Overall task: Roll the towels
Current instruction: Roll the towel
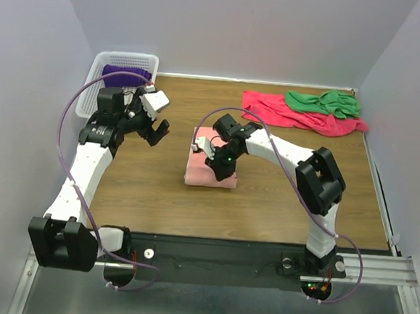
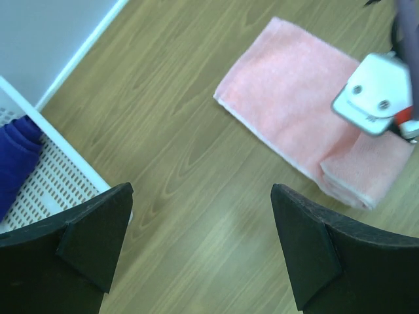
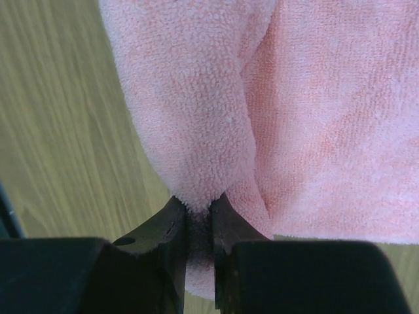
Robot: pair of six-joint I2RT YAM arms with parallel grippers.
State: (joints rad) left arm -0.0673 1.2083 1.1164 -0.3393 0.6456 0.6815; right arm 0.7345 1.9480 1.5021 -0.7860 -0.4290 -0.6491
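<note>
**Right fingers (image 3: 163,229) pinched on the salmon-pink towel (image 1: 201,172), left fingers (image 2: 91,235) spread wide**

A ridge of the salmon-pink towel is gripped between the right fingers, which are drawn almost together on the cloth at its edge, as is seen in the right wrist view. The towel is laid near the middle of the worktop (image 1: 156,189). One end of it is turned over into a thick fold or partial roll, while the rest is left flat on the wood. The left fingers are held fully released above bare wood, with nothing between them. They are kept apart from the pink towel, between it and the white mesh basket (image 1: 99,83) at the far left corner. The purple towel (image 1: 126,72) is seen bunched inside that basket; whether it is rolled cannot be told. The crimson towel (image 1: 272,107) is spread loosely at the far right of the worktop, and the green towel (image 1: 323,102) is heaped on it, touching it. Both are seen unrolled and well apart from the pink towel
</note>
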